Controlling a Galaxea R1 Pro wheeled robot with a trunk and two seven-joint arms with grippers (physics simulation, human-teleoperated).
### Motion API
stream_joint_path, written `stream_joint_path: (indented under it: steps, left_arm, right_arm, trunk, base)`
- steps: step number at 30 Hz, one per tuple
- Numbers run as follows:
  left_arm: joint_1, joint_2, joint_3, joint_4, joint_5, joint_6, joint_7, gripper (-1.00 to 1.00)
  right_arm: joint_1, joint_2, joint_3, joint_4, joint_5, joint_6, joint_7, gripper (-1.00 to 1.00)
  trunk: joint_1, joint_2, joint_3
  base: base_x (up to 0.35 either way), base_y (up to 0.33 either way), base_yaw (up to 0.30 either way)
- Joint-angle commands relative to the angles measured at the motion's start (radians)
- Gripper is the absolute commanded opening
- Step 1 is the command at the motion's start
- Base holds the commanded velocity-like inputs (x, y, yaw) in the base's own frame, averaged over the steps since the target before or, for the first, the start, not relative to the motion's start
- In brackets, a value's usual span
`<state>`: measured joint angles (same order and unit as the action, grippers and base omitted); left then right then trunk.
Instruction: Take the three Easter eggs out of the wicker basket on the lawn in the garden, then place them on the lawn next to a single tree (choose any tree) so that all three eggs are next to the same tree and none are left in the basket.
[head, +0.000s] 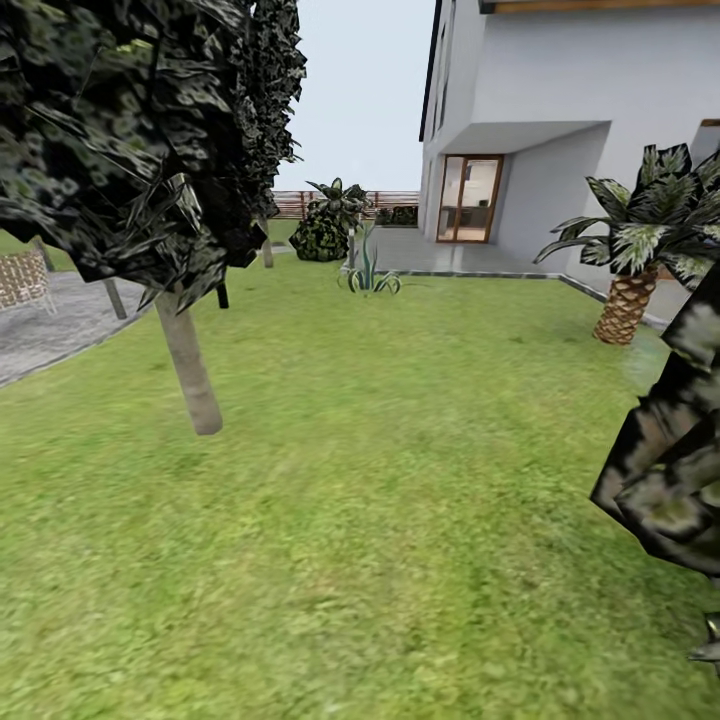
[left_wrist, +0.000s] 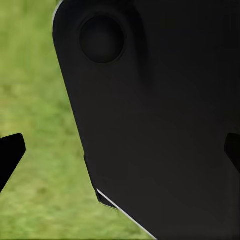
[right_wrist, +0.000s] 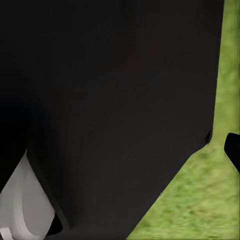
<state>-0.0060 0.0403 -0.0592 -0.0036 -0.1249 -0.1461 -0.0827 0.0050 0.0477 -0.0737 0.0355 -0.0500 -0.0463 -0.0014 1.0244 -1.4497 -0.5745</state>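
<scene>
A wide stretch of lawn (head: 380, 520) is seen lying open ahead, bounded at the far side by a paved terrace (head: 450, 255) before a white house (head: 570, 110) and a slatted fence (head: 300, 203). A pale-trunked tree (head: 190, 370) is rooted in the grass at left, its crown cut off by the frame. A palm (head: 630, 300) is placed at right. In both wrist views, grass is largely hidden by a dark robot body (left_wrist: 165, 115). The left gripper (left_wrist: 120, 152) is seen with fingertips spread wide; the right gripper's (right_wrist: 234, 152) state cannot be told.
</scene>
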Motion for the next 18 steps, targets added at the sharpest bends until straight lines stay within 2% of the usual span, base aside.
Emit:
stream_joint_path:
  steps: [1, 8, 18]
  left_arm:
    - [0.0, 0.0, -0.005, 0.001, -0.005, -0.004, 0.0, 1.0]
    - [0.0, 0.0, -0.005, 0.001, -0.005, -0.004, 0.0, 1.0]
    - [0.0, 0.001, -0.005, 0.001, -0.005, -0.004, 0.0, 1.0]
  right_arm:
    - [0.0, 0.0, -0.007, 0.001, -0.005, -0.005, 0.0, 1.0]
    - [0.0, 0.001, -0.007, 0.001, -0.005, -0.006, 0.0, 1.0]
    - [0.0, 0.001, -0.006, 0.001, -0.004, -0.006, 0.0, 1.0]
  trunk:
    - [0.001, 0.0, -0.001]
    - [0.001, 0.0, -0.001]
    - [0.001, 0.0, -0.001]
  base:
    - [0.337, 0.0, 0.0]
    - [0.337, 0.0, -0.012]
    - [0.337, 0.0, -0.13]
